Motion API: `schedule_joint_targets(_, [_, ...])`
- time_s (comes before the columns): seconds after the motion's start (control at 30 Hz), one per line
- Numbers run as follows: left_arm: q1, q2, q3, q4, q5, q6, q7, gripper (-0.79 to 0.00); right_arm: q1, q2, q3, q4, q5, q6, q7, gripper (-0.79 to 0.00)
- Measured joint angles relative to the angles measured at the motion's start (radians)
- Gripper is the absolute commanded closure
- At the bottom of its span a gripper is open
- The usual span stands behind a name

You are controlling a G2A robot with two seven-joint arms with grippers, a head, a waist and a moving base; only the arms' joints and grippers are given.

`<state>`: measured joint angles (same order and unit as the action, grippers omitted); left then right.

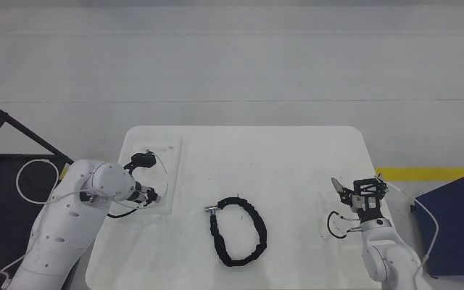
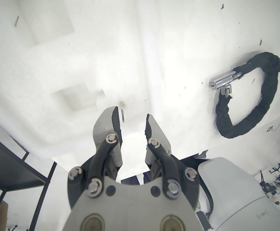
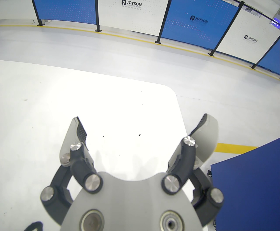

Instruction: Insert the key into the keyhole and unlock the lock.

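1. Two grippers, and neither holds anything. My left gripper [image 2: 132, 111] hangs over the white foam tray [image 2: 65, 65] at the left end of the table [image 1: 304, 167], jaws parted a little.
2. The key [image 2: 123, 113] stands on edge in the tray. It sits just off the fingertips and close by one pad, but it is not pinched, as far as I can tell.
3. Mid-table lies the lock [image 1: 239, 232], a black-sleeved loop closed on a chrome barrel [image 2: 221, 82]. It is well apart from the key, and its keyhole [image 2: 211, 85] faces my left arm.
4. My right gripper [image 3: 141, 118] hovers over the table's right edge, jaws spread wide and empty.
5. I judge the task barely begun. The key is not yet grasped and the lock looks shut and untouched. Left to do: pinch the key, carry it across, line it up with the keyhole, push it in and turn.
6. The table is white, with rounded corners and a few dark specks. Round it is pale grey floor [image 1: 232, 58] with a yellow line [image 1: 420, 173] on the right, and blue and white panels [image 3: 65, 11] stand beyond.
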<state>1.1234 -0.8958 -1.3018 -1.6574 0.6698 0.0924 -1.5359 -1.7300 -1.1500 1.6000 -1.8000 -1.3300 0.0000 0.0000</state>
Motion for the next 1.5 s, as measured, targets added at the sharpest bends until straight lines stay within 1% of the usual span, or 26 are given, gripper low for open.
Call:
schedule_joint_targets(0.17, [-0.012,0.003,0.014,0.005,-0.003,-0.002,0.000,-0.259,0.000,0.000,0.000,0.000,0.000,0.000,0.000,-0.785])
schedule_joint_targets(0.27, [-0.018,0.004,0.019,0.008,-0.004,0.000,0.000,-0.231,0.000,0.000,0.000,0.000,0.000,0.000,0.000,-0.785])
schedule_joint_targets(0.37, [-0.024,0.006,0.024,0.017,-0.002,0.003,0.000,-0.172,0.000,0.000,0.000,0.000,0.000,0.000,0.000,-0.785])
schedule_joint_targets(0.6, [-0.039,0.009,0.046,0.038,0.005,0.013,0.000,-0.163,0.000,0.000,0.000,0.000,0.000,0.000,0.000,-0.785])
schedule_joint_targets(0.77, [-0.050,0.011,0.058,0.050,0.004,0.017,0.000,-0.132,0.000,0.000,0.000,0.000,0.000,0.000,0.000,-0.785])
schedule_joint_targets(0.83, [-0.055,0.013,0.063,0.055,0.004,0.019,0.000,-0.142,0.000,0.000,0.000,0.000,0.000,0.000,0.000,-0.785])
schedule_joint_targets(1.2, [-0.070,0.015,0.078,0.077,-0.001,0.029,0.000,-0.139,0.000,0.000,0.000,0.000,0.000,0.000,0.000,-0.785])
schedule_joint_targets(1.3, [-0.074,0.015,0.081,0.082,0.000,0.032,0.000,-0.105,0.000,0.000,0.000,0.000,0.000,0.000,0.000,-0.785])
schedule_joint_targets(1.33, [-0.075,0.015,0.082,0.083,0.000,0.032,0.000,-0.065,0.000,0.000,0.000,0.000,0.000,0.000,0.000,-0.785])
schedule_joint_targets(1.4, [-0.077,0.015,0.085,0.086,-0.001,0.031,0.000,-0.018,0.000,0.000,0.000,0.000,0.000,0.000,0.000,-0.785])
schedule_joint_targets(1.5, [-0.080,0.015,0.087,0.089,-0.002,0.030,0.000,0.000,0.000,0.000,0.000,0.000,0.000,0.000,0.000,-0.785])
